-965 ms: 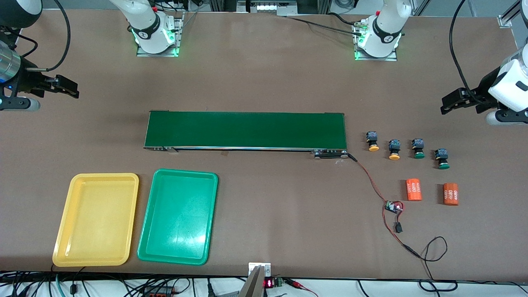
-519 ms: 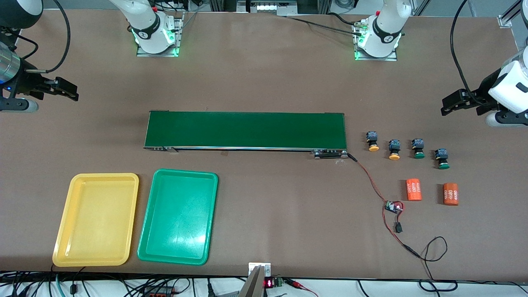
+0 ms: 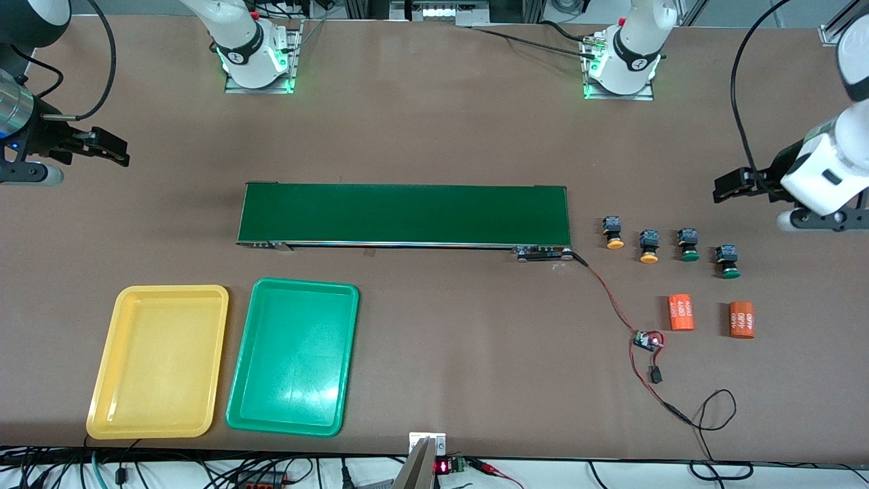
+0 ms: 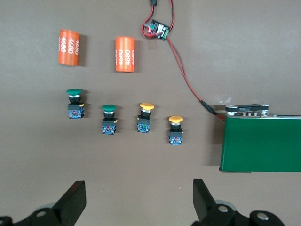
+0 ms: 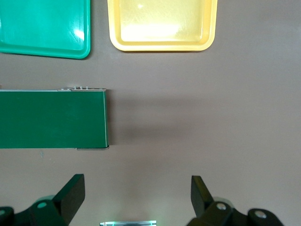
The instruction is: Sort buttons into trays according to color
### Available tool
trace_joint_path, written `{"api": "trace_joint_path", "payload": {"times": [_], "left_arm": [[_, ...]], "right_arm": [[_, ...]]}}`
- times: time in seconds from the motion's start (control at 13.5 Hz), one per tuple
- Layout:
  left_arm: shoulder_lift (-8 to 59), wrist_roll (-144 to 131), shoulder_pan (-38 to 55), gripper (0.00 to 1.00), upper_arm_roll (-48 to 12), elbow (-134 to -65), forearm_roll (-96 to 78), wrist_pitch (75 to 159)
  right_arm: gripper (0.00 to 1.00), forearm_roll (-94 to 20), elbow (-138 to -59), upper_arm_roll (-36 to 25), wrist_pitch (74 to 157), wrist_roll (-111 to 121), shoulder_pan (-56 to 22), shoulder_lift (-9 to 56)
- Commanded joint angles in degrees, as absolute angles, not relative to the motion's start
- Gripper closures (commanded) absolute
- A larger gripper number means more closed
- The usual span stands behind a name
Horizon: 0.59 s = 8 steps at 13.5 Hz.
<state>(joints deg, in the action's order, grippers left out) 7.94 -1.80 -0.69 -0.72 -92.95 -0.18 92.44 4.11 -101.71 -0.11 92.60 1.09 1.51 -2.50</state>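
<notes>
Two yellow-capped buttons and two green-capped buttons stand in a row on the table, off the belt's end toward the left arm's end. The left wrist view shows the same yellow buttons and green buttons. My left gripper hangs open and empty over bare table between that row and the left arm's base. The yellow tray and green tray lie side by side, empty. My right gripper waits open over the table's right-arm end.
A long dark-green conveyor belt lies across the middle, farther from the front camera than the trays. Two orange cylinders lie nearer the camera than the buttons. A small circuit board with red wires runs from the belt's end.
The left arm has swung so its gripper has shifted toward the row of buttons and the belt. The right gripper has held almost still.
</notes>
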Motion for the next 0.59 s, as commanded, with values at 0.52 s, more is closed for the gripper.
{"api": "trace_joint_path", "payload": {"times": [0.52], "left_arm": [[31.09,-0.09,-3.16,0.0,-0.35,-91.49,6.42,123.89]], "right_arm": [[0.0,3.96,-101.87,-0.26,92.99,0.35,1.14,-2.55]]}}
